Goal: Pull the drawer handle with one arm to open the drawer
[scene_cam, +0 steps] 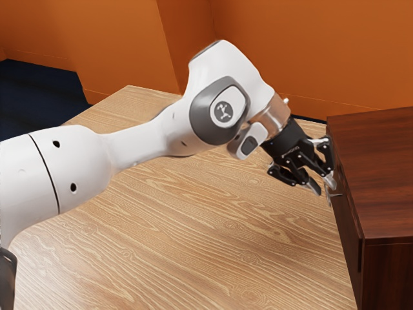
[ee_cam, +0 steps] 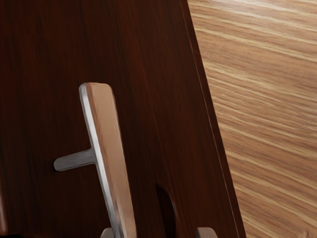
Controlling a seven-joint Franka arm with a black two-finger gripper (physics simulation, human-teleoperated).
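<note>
A dark wooden cabinet (scene_cam: 381, 168) stands at the exterior view's right, on the table. Its drawer front (ee_cam: 49, 59) carries a flat metal bar handle (ee_cam: 106, 158) on a short post. In the exterior view the handle (scene_cam: 333, 187) is a small silver piece on the cabinet's face. My black gripper (scene_cam: 324, 179) is right at it, open. In the wrist view the bar runs down between my two fingertips (ee_cam: 205, 232), close against one and well apart from the other. The drawer front looks flush with the cabinet.
The light wooden table (scene_cam: 193, 226) stretches out to the exterior view's left of the cabinet, and its grain shows beside the cabinet (ee_cam: 267, 99). Orange walls (scene_cam: 310, 45) close the back. My white arm crosses the table from the left.
</note>
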